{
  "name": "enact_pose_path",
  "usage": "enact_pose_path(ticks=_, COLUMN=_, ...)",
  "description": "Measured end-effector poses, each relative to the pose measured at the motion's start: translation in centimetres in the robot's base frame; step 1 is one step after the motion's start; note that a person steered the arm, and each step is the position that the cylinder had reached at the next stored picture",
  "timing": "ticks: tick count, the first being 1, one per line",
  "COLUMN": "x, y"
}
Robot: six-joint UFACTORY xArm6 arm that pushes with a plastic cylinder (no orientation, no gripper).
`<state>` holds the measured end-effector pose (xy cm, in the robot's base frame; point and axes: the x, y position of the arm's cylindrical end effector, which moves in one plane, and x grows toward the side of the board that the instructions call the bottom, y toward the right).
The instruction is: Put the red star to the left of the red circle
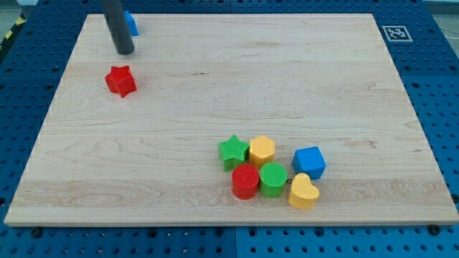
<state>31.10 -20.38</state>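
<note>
Landmark: red circle (245, 180), in the cluster near the board's bottom edge
- Red star (120, 80): far up-left of the circle, well apart, alone
- My tip (125, 51): just above the star, likely placed to push it down toward the circle; bare rod, no jaws
- Beside the circle: green star (233, 151), yellow hexagon (262, 150), green circle (272, 178), yellow heart (303, 190), blue cube (309, 162)
- Blue block (131, 24): mostly hidden behind the rod, shape unclear

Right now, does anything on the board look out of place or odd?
Only the red star stands out: it sits alone near the view's top left, far from the red circle in the cluster at the bottom. My tip is just above the star. A blue block peeks from behind the rod. Nothing looks damaged.
</note>
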Motion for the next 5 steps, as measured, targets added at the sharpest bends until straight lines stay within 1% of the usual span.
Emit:
enact_pose_path(ticks=2, x=5.9, y=-0.2)
enact_pose_path(ticks=3, x=7.9, y=0.7)
enact_pose_path(ticks=4, x=8.3, y=1.2)
enact_pose_path(ticks=5, x=8.3, y=0.2)
